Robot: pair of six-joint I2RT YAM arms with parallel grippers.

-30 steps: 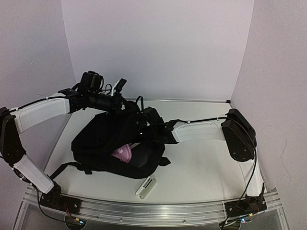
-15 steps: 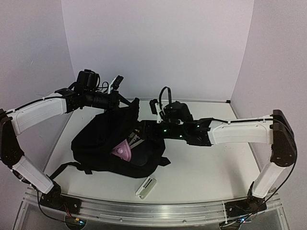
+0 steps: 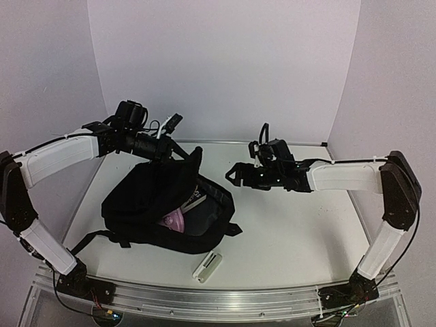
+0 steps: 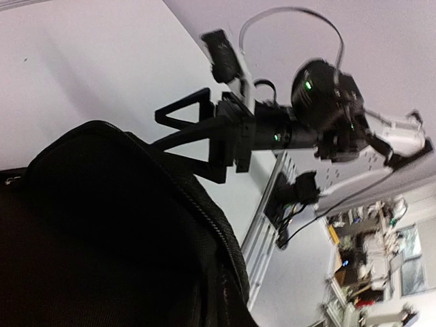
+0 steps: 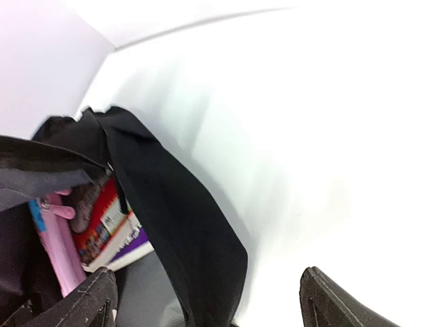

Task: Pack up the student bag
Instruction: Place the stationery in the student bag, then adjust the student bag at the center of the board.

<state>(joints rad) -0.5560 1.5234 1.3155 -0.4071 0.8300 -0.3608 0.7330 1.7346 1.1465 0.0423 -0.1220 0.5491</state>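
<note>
Right wrist: bag [image 5: 170, 204] beyond right pincer [image 5: 204, 289]

We see bare counter [image 3: 293, 225] between the student bag [image 3: 146, 204] and the wide-spread right claw [image 3: 231, 176]. The bag's mouth gapes toward it, while the left claw [image 3: 182, 151], pinching the raised rim, bars the far side.

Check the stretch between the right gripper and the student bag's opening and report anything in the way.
Nothing visible blocks it. The right gripper, jaws open, hovers to the right of the student bag, with only bare table between. The left gripper holds the bag's top edge up, off that path.
</note>
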